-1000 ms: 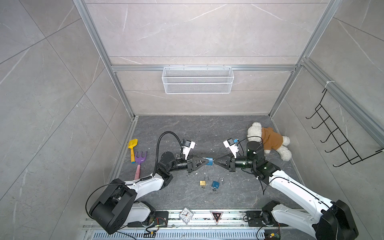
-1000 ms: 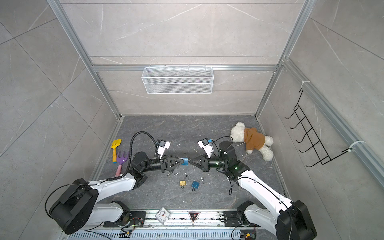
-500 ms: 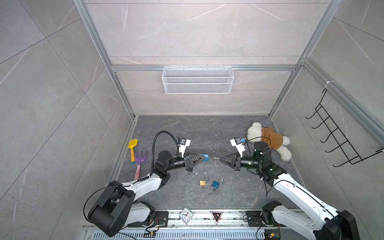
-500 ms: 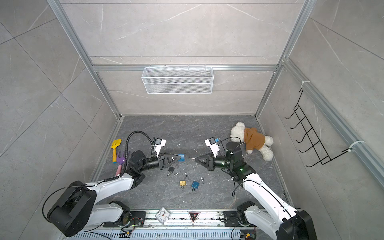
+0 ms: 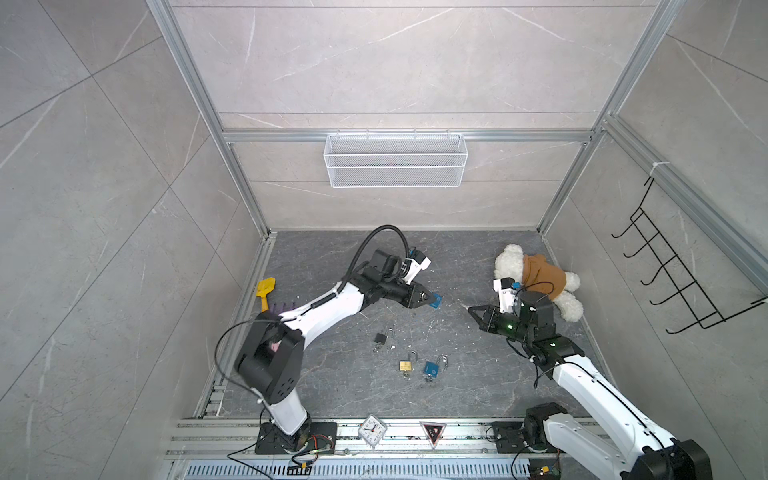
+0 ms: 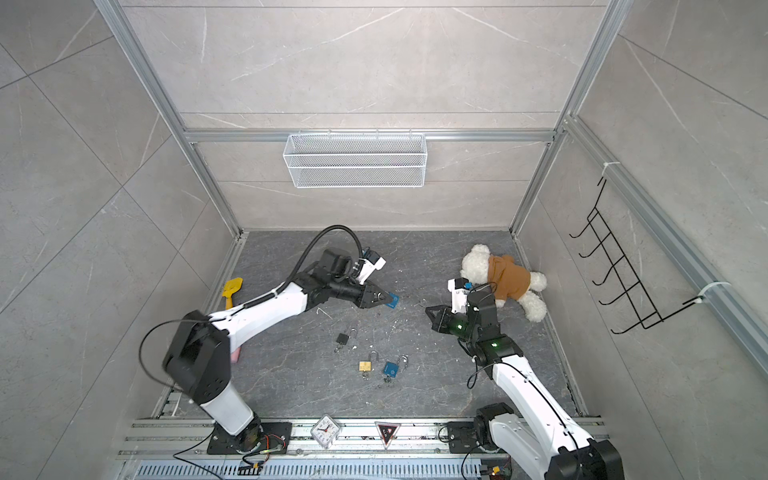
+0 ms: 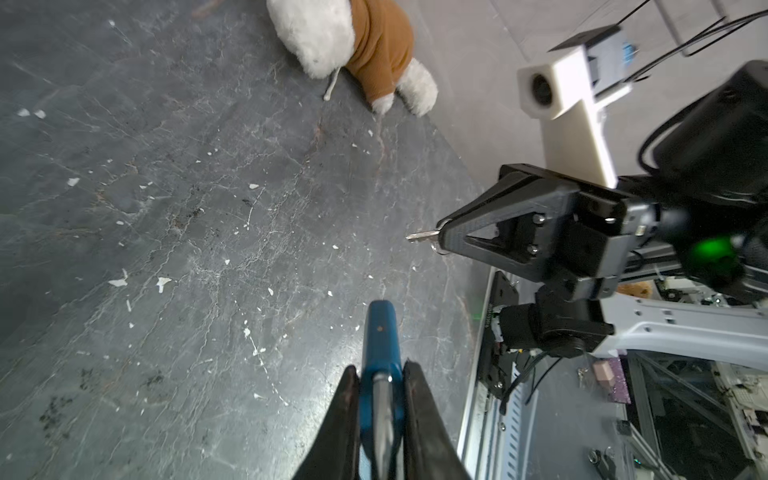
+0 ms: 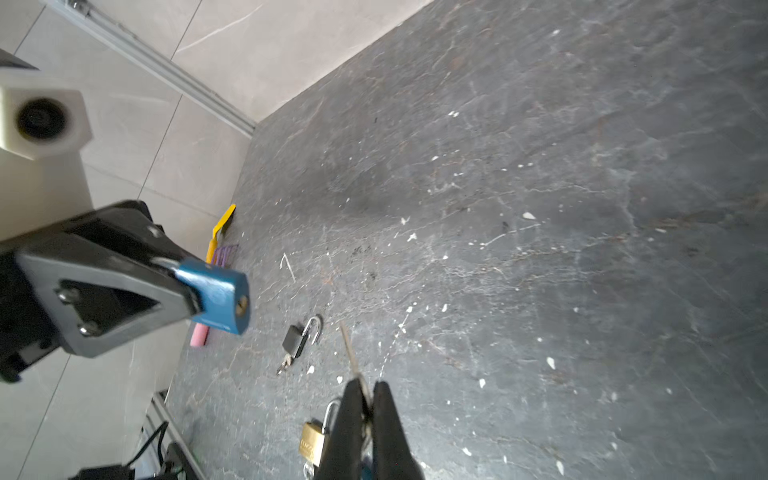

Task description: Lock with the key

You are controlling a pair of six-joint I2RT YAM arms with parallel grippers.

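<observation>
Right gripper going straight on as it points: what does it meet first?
Likely bare floor: in the right wrist view the right gripper's key aims past the blue padlock, missing it sideways. Depth is unclear.

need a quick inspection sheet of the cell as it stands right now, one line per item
surface: dark stone-look floor, scattered white specks.
job's things: blue padlock held off the floor; key apart from it, not inserted.
clutter: black padlock, brass padlock and spare blue padlock lying with shackles open; teddy bear, yellow shovel and purple rake at the edges.
grippers: left tool shut on blue padlock; right tool shut on key; tips face each other.
cables: black cable loops above the left arm; thin lead over the right wrist.
surroundings: white wire basket on back wall, black hook rack on right wall, clock on front rail.
</observation>
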